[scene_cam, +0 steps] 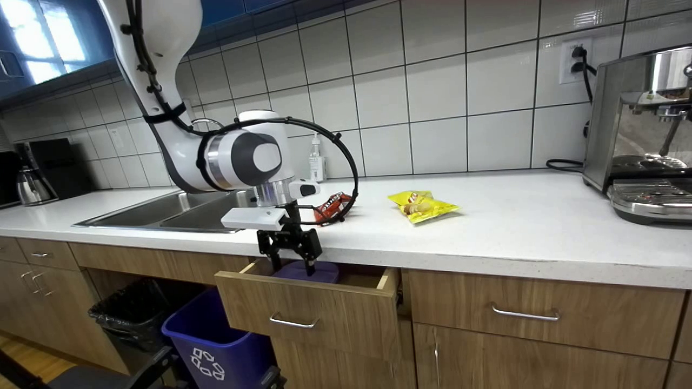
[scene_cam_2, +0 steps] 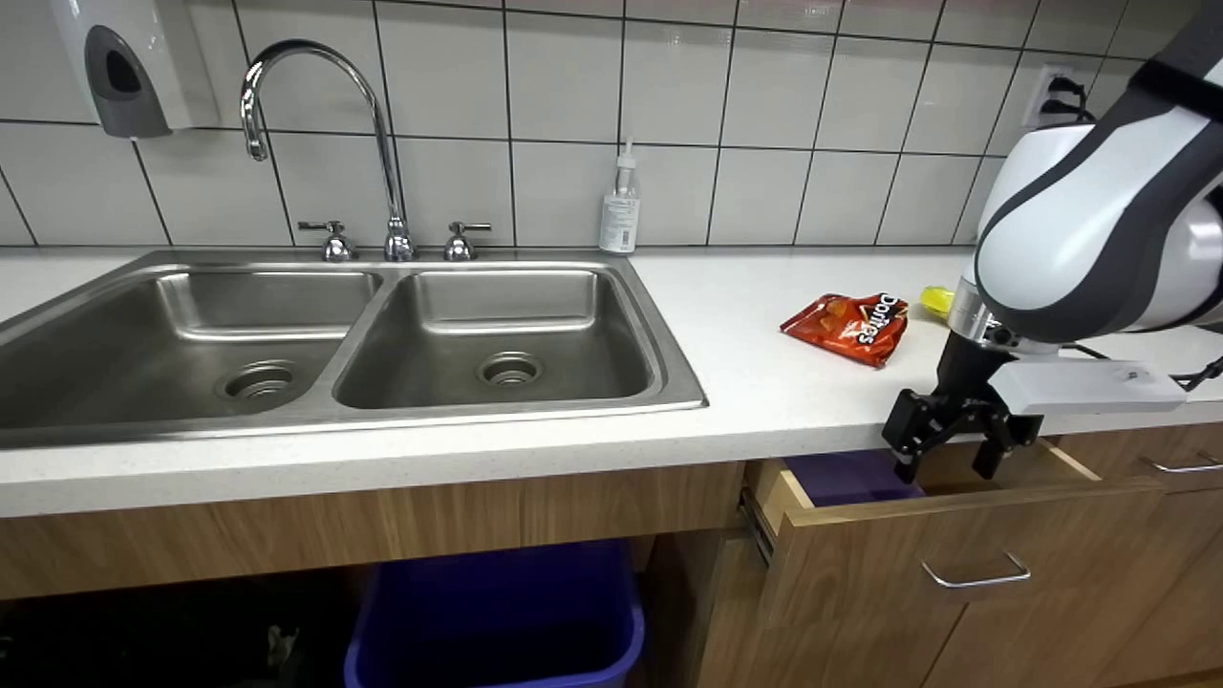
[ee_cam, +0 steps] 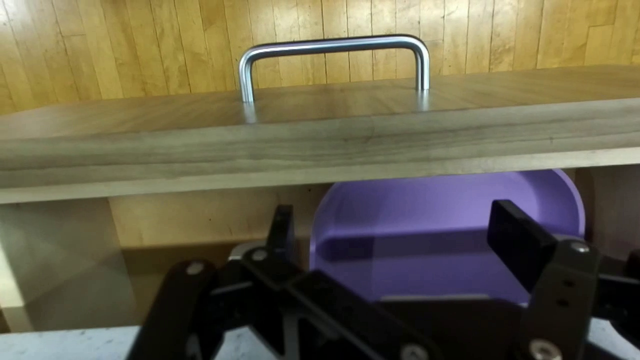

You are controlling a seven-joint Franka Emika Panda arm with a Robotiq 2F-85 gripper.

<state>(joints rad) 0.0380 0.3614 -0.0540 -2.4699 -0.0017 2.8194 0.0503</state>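
White worktop (scene_cam: 519,232) spans the scene, stainless double sink (scene_cam_2: 676,373) let into it. Wooden drawer (scene_cam: 346,308) stands pulled out past the worktop's front edge; blue recycling bin (scene_cam: 232,356) below, sink side. Purple tray (ee_cam: 435,210) lies in the drawer, near the edge toward the sink. Gripper (ee_cam: 392,225) points down over the drawer, just off the worktop's front edge; fingers spread wide, holding nothing. One tip is over the tray, the other beside it over the drawer bottom; can't tell if either touches. Yellow chip bag (scene_cam: 421,206) lies mid-depth on the worktop, Doritos bag (scene_cam_2: 850,328) between it and the sink, pump bottle (scene_cam_2: 619,210) at the worktop's back edge by the sink corner. Bar handle (ee_cam: 332,46) on the drawer front. Risks, best guess: a slightly off-centre descent could land a finger on the tray rim and tip or skid it; drift either way could jam a finger against the drawer's front edge or the worktop's; a knock on the front could roll the drawer inward and trap the fingers.
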